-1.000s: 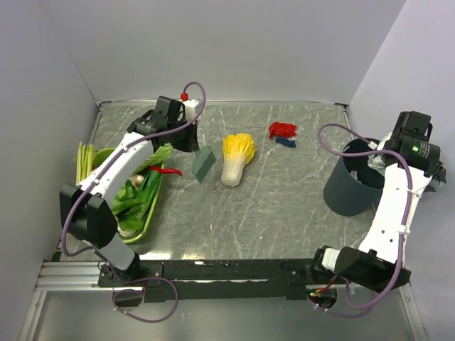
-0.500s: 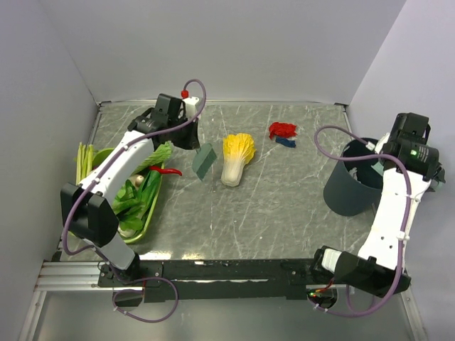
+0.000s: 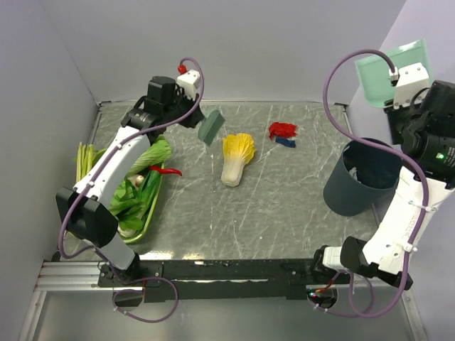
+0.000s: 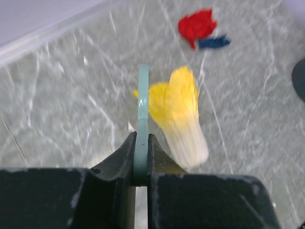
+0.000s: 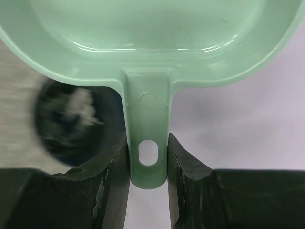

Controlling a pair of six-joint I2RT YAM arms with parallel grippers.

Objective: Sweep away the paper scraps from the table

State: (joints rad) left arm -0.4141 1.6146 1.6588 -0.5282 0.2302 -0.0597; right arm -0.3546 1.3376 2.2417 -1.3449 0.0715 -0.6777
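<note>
Two paper scraps, a red wad with a dark blue one just beside it on the near side, lie on the far part of the table, right of the cabbage and left of the dark bin; no others show on the tabletop, so the job looks nearly done; the left gripper is pinched tight on a thin green scraper, held off the surface to the far left of the cabbage; the right gripper is clamped on the handle of a mint dustpan, held high above the bin; the step in hand seems to be bringing both tools to those last wads; to do it well, the dustpan should come down first, lip flat on the table just right of the scraps and facing left, so nothing slides under it; the scraper should pass the far side of the cabbage rather than across it, land just left of the red wad with its edge square to the surface, then push right in one slow stroke; light paper tends to skip or cling, so a low blade and a steady pace matter.
</note>
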